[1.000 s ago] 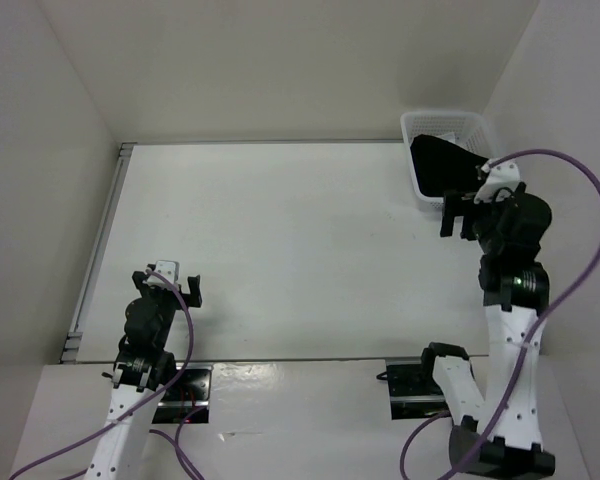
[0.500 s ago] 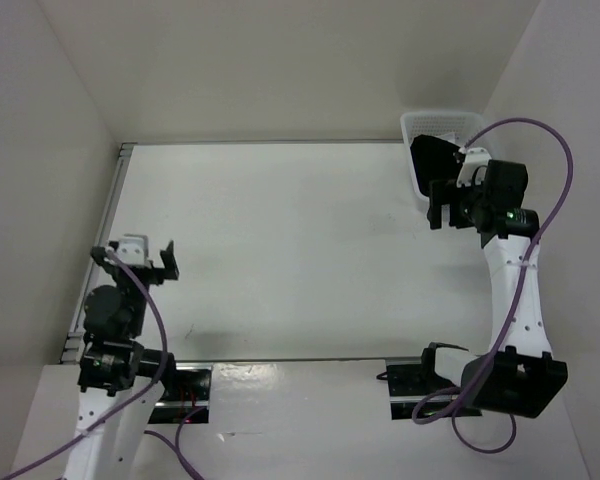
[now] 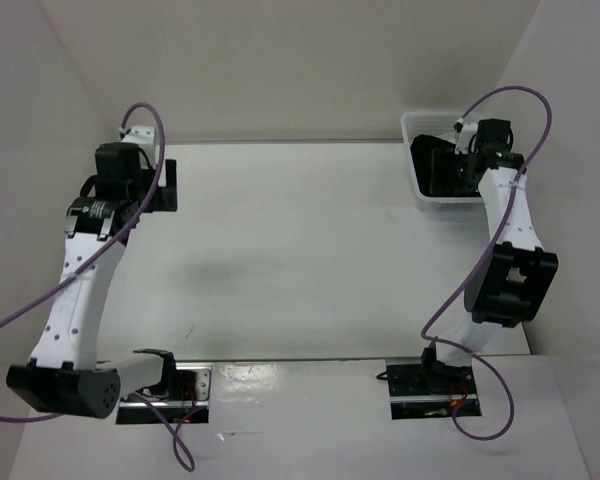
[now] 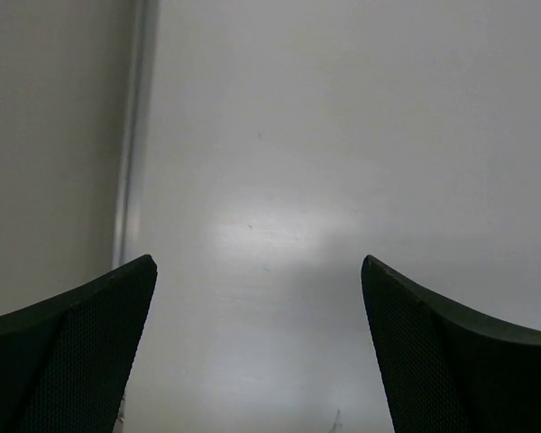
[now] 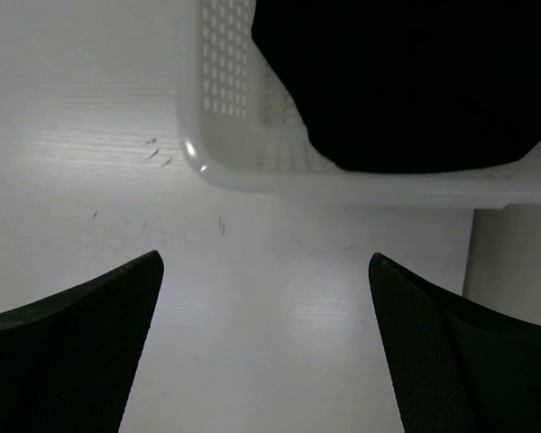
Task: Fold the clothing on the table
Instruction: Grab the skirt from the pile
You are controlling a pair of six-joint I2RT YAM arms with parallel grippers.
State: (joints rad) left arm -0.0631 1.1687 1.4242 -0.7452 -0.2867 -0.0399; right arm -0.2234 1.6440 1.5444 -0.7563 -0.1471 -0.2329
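The black clothing lies bunched in a white lattice basket at the table's far right corner. In the right wrist view the clothing fills the basket, just beyond its near rim. My right gripper hangs at the basket's near edge; it is open over bare table with nothing between its fingers. At the far left my left gripper is raised, and in its own view it stands open and empty above the table.
A thin metal rail runs along the table's left edge, with a white wall beyond it. White walls enclose the back and right sides. The basket sits tight against the right wall. Purple cables loop from both arms.
Both arms have moved over the table. The left swung up to the far left corner; the right extended to the basket. Both grippers stayed open.
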